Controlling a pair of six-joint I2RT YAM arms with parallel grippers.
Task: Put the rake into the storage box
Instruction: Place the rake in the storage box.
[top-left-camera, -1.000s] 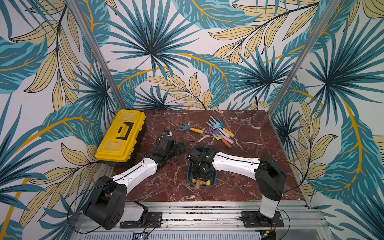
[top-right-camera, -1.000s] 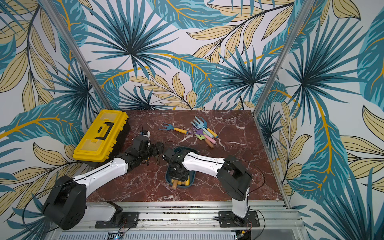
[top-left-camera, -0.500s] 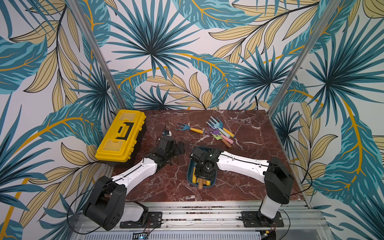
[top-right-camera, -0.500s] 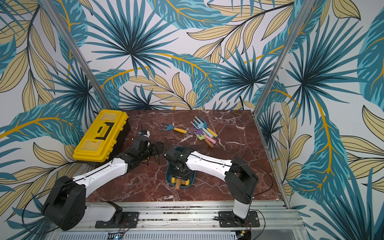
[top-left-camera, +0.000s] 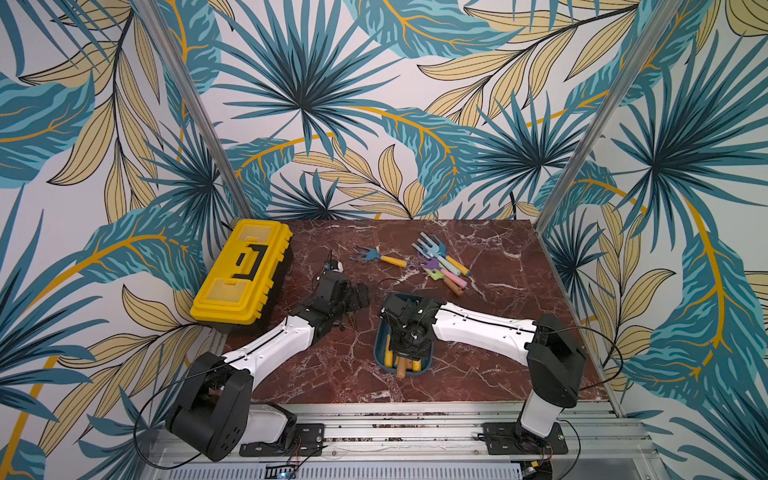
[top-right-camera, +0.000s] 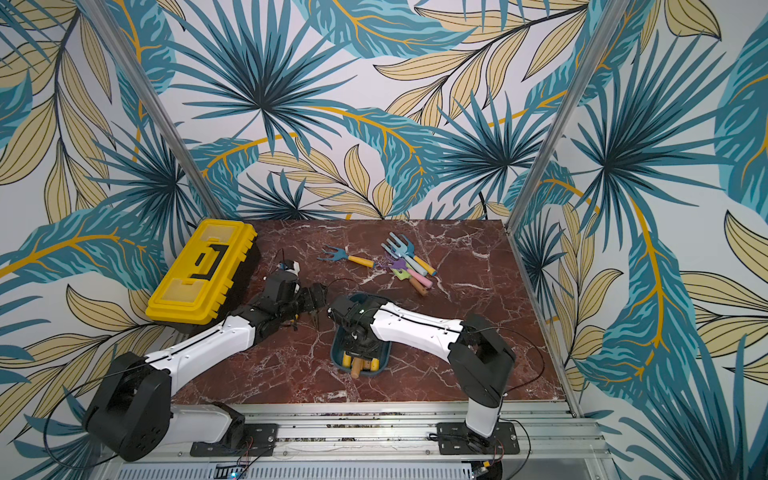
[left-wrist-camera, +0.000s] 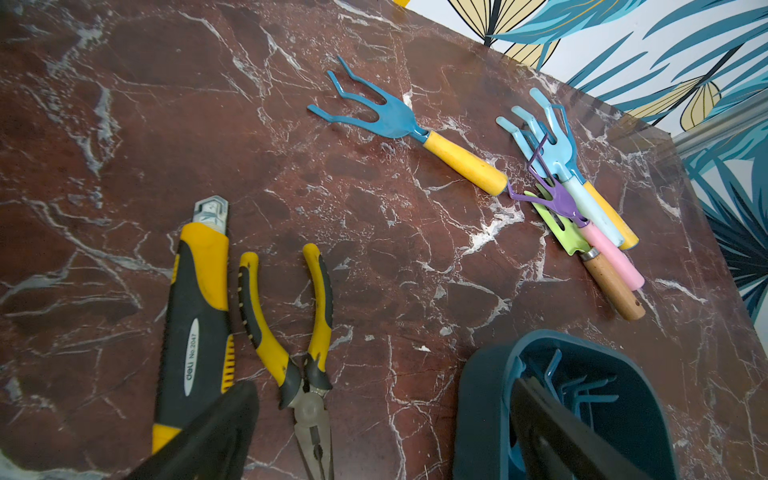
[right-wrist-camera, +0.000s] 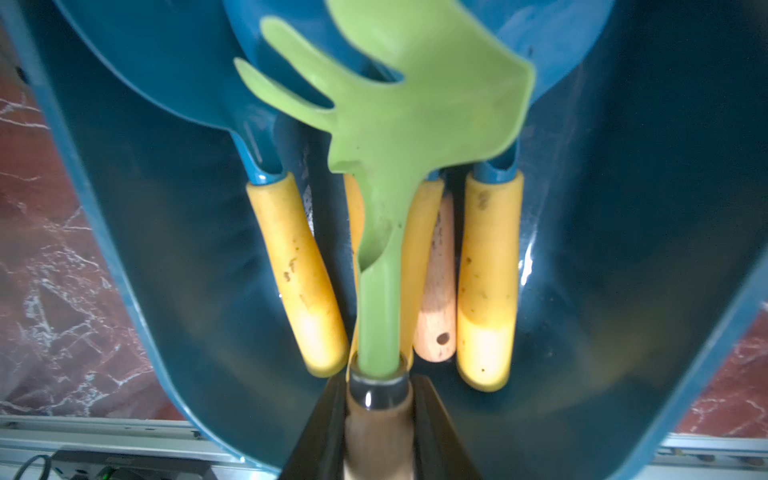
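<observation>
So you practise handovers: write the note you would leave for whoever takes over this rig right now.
Right claw: shut on the green rake, at its wooden handle, over yellow-handled tools already lying in the storage box.
Left claw: open, empty, near the pliers.
Done: rake at the box. Left: release it; a blue rake and a pile of other tools lie on the table.

right claw (right-wrist-camera: 380, 401) clamping green rake (right-wrist-camera: 415, 124), over storage box (right-wrist-camera: 623, 249), yellow-handled tools (right-wrist-camera: 299, 270) inside

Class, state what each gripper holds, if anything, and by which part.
Right gripper: green rake, by its wooden handle just behind the metal collar. Left gripper: nothing.
</observation>
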